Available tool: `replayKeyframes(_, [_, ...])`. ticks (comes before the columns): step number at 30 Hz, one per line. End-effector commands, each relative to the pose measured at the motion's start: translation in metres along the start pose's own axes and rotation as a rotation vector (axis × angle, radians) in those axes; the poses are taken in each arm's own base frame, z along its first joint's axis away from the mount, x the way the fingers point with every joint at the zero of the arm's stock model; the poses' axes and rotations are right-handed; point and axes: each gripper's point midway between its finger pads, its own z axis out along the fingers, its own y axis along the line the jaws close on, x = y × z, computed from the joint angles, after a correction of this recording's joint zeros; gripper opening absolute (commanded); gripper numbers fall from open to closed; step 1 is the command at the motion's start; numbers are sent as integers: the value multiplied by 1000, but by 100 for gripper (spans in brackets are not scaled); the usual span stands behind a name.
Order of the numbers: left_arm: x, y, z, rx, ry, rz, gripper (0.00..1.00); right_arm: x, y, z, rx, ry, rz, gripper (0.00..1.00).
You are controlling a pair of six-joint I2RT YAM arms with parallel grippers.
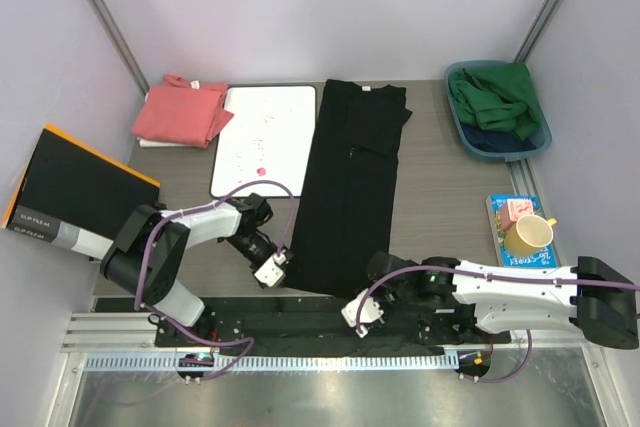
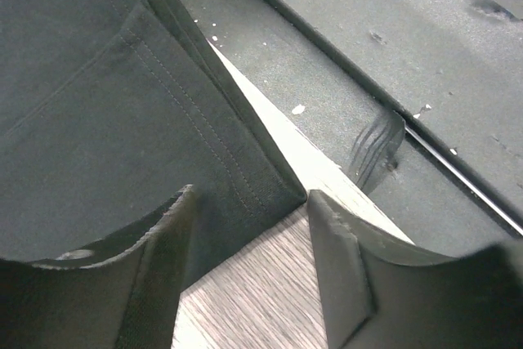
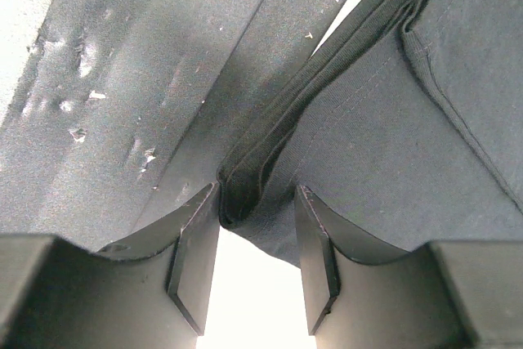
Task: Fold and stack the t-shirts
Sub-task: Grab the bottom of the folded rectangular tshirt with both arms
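Grip check: left gripper (image 1: pixel 272 269) and right gripper (image 1: pixel 357 313) both stand spread, straddling the near hem corners of the long black folded cloth t-shirt (image 1: pixel 350 177) at table centre, with nothing pinched. Judgement: seat both deeper past the stitching, close together, then carry the hem along the strip. The white rectangular board (image 1: pixel 262 137) lies just beside its left edge.

I see a white board (image 1: pixel 262 137) flat on the tabletop (image 1: pixel 440 197), black box with orange edge (image 1: pixel 75 192) left, teal basin (image 1: pixel 470 142) holding green cloth (image 1: pixel 495 97) right, yellow mug (image 1: pixel 530 235) on a book (image 1: pixel 497 209)
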Motion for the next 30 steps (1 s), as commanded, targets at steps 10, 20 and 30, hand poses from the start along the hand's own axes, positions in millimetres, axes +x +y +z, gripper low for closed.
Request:
replayKeyframes(10, [0,29,10,-19,0,654,15,-11,-14,-5,61,-34,15,46])
replayKeyframes(20, [-20,31,2,-26,-22,624,0,-12,-36,-16,130,-9,48,1])
replayKeyframes(30, [-56,45,-25,-95,-13,532,0,-22,-55,-41,132,-4,78,1])
